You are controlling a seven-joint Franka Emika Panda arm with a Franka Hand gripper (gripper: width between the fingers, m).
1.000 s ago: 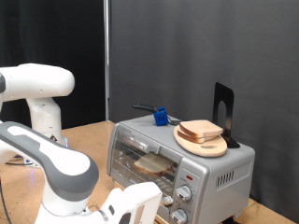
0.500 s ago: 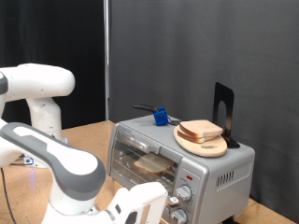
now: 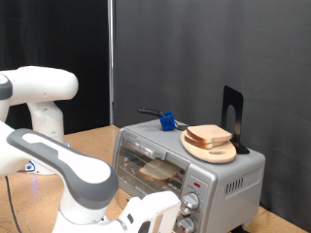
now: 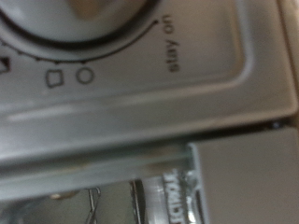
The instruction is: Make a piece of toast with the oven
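In the exterior view the arm reaches down to the picture's bottom, and its white hand, the gripper [image 3: 155, 216], sits low against the front of the oven [image 3: 190, 165], just beside the column of round knobs [image 3: 191, 202] on the oven's control panel; the fingers themselves are mostly hidden behind the hand, so I cannot tell whether they are apart or together. Above and slightly to the exterior view's left of the hand, behind the glass door [image 3: 148, 165], a piece of toast [image 3: 157, 172] lies on the rack inside the oven, so loading appears already done and the door looks closed. Higher up and to the exterior view's right of the hand, on the oven's roof, a wooden plate [image 3: 210, 148] carries two more slices of bread [image 3: 209, 134], with a small blue object [image 3: 167, 121] and a dark upright stand [image 3: 232, 116] nearby, all well apart from the hand. In the wrist view the camera is pressed close to the grey control panel [image 4: 187, 84]: the rim of a dial [image 4: 84, 23] fills one corner, ringed by printed marks and the words "stay on" [image 4: 174, 47]; no fingertip can be clearly made out, and the dark ribbed thing along one edge is too blurred to name. Judging from this, the step in hand is setting a dial to start toasting, and that calls for a firm, centred pinch on the knob and a turn about its axis without slipping.
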